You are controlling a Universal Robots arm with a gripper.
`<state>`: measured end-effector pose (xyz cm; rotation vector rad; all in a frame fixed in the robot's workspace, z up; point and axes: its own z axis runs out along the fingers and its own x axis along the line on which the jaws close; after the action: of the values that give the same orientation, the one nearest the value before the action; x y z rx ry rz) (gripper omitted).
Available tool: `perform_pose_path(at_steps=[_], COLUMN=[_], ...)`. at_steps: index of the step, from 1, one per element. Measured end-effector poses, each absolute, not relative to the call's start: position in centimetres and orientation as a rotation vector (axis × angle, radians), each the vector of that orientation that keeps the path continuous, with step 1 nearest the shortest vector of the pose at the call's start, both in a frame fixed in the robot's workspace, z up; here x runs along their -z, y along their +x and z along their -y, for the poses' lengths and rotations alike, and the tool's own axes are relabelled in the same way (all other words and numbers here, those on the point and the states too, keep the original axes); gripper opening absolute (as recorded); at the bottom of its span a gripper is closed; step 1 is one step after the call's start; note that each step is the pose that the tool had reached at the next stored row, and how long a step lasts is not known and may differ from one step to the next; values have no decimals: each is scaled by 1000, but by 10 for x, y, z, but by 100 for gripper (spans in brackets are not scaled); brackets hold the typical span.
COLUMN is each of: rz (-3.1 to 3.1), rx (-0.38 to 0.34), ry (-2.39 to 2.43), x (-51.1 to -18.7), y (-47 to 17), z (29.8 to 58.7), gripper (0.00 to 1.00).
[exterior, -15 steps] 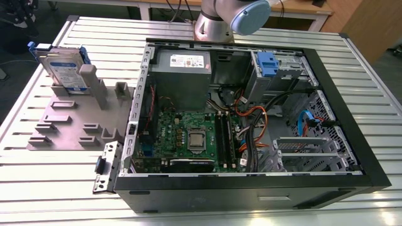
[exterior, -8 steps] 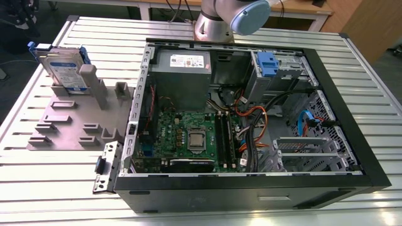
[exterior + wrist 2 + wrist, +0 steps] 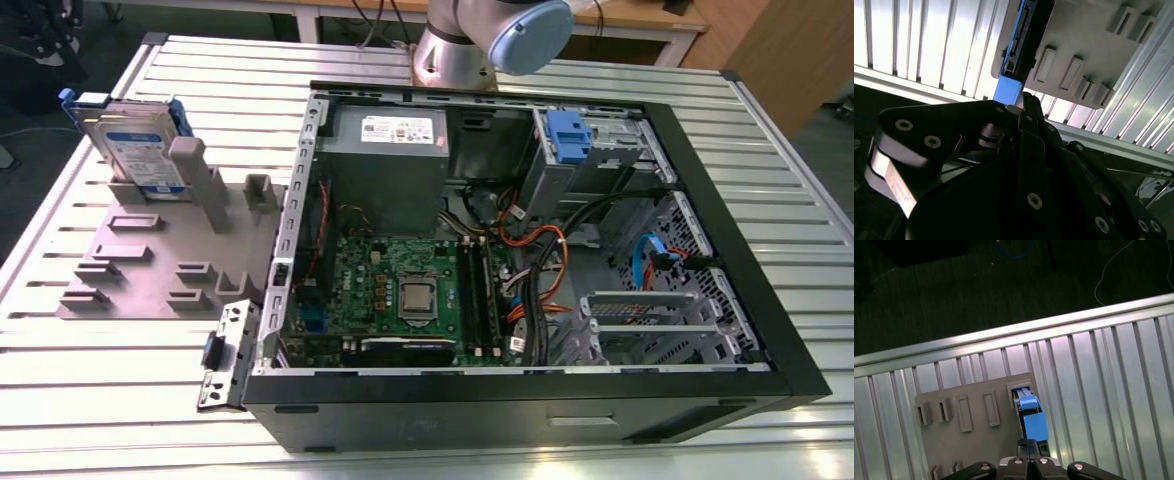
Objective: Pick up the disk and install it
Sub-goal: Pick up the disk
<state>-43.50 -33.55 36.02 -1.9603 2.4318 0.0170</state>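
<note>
Slatted table [image 3: 120, 400], disk [image 3: 134, 150] upright beside open case [image 3: 507, 395]

1. The disk [image 3: 136, 150] stands upright in the grey fixture [image 3: 147, 272], with a tall grey post [image 3: 188, 175] just beside it on the exterior view's right.
2. Open slatted table [image 3: 94, 370] surrounds the fixture.
3. Inside the open computer case [image 3: 534, 395], orange and black cables [image 3: 541, 250] sprawl below the drive bay [image 3: 601, 150].
</note>
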Motion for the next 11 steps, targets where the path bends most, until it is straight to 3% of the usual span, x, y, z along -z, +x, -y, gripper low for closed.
perform_pose_path(at_steps=[11], rz=[-2431], rx=[-17], ry=[-1960], x=[-360], y=[-435], z=[336], gripper=[11])
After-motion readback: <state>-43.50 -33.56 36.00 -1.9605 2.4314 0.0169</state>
